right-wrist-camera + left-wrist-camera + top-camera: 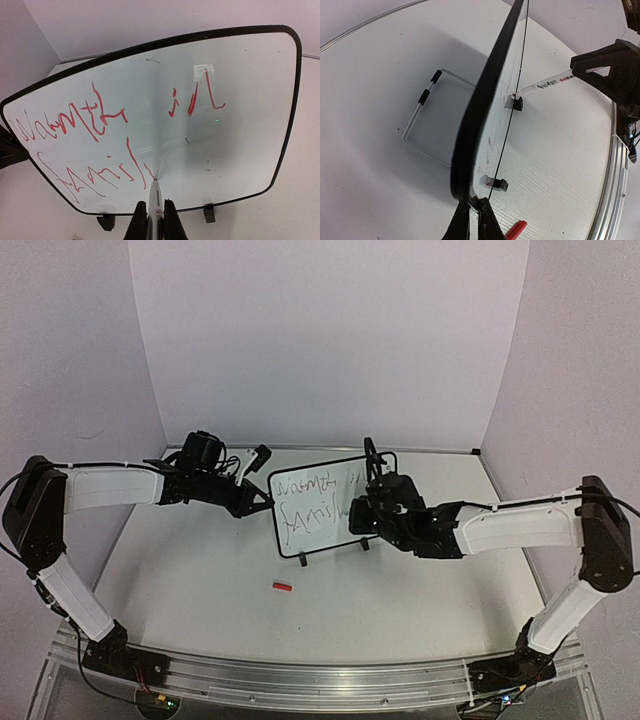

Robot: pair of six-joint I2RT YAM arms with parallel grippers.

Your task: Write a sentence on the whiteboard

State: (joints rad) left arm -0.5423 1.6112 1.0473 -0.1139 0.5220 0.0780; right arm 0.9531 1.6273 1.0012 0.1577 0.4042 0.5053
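The whiteboard [235,125] is found to be a thin, flat rectangle with a glossy white face and a narrow black frame with rounded corners. It is stood upright on the matt white counter [200,570] on two small black clip feet [210,214]. A bent wire stand [424,96] is noted behind it.

The board is placed between the two tools. The left tool [472,204] is closed on the black frame at the board's edge, so the board is seen edgewise, rising straight ahead of its fingers. The right tool [155,205] is closed narrowly around a slim white marker [155,194], which is pointed forward. The marker tip is pressed against the board face directly ahead of the fingers, near the lower edge.

The sentence [100,120] is recorded as thin red strokes in two uneven lines, spread above and to the left of the marker tip. The last stroke of the lower line is met by the tip. A small red cap [282,587] is seen lying on the counter near the right side of the left tool's fingers, apart from the board.
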